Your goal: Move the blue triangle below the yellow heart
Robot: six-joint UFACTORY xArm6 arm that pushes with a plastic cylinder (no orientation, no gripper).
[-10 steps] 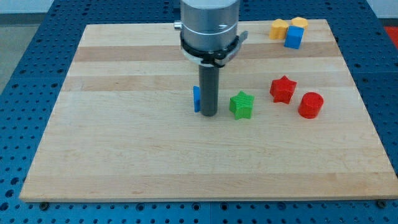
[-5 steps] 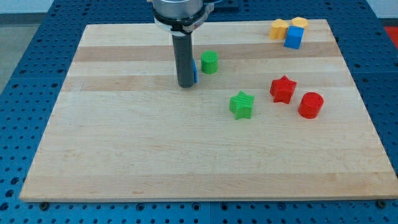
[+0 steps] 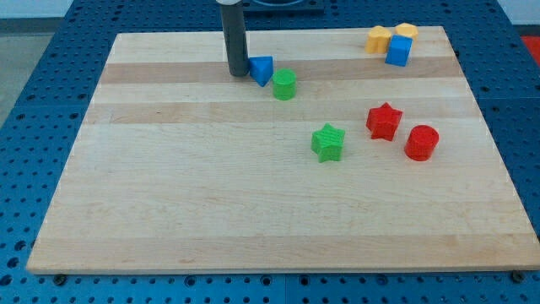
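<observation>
My tip [image 3: 238,73] stands upright on the board, rod reaching up out of view.

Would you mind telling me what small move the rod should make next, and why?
Probably push on toward the view's right: my tip sits against the blue triangle's left side, and the yellow blocks lie far to the right, though the green cylinder crowds the triangle's lower right.

Pale wooden board [image 3: 253,211], lengthwise planks, fills most of view. Around the board on all sides: blue perforated bench surface [image 3: 34,101], regular hole grid. Beyond the board's top edge, a dark blue plate. Lighting even.
</observation>
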